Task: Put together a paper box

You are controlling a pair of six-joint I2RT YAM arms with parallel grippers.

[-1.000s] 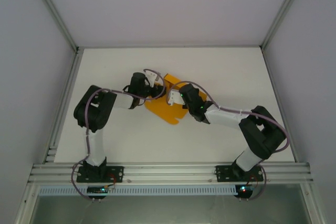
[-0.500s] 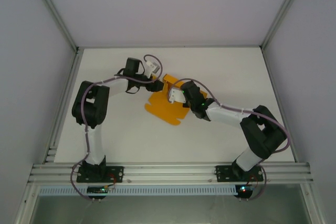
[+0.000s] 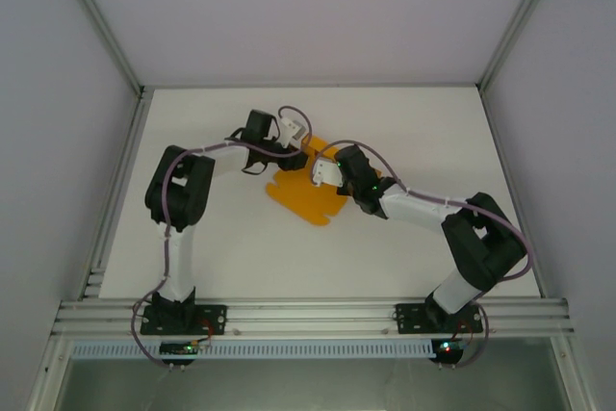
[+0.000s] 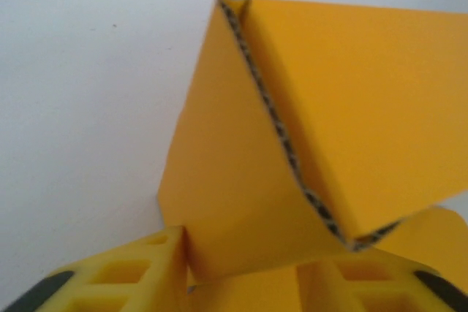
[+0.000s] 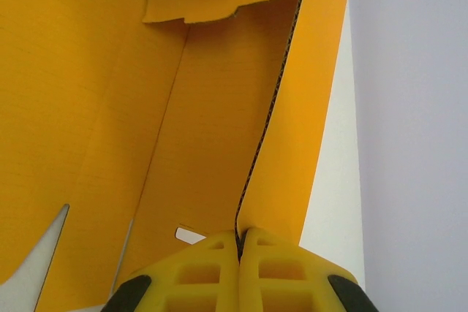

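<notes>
We find the paper box [image 3: 303, 201] part-folded on the table [image 3: 423, 127], right gripper [image 5: 240, 240] pinched tight on a raised wall, left gripper [image 4: 245, 272] straddling a doubled flap, hold undeterminable; next, that flap wants pressing home squarely.

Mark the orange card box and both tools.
bright orange card paper box [image 3: 300, 201]: top view, flat near panel.
left tool [image 4: 245, 261]: left wrist view, midway between yellow fingertips.
right tool [image 5: 240, 237]: right wrist view, fingertips pinching box wall.
</notes>
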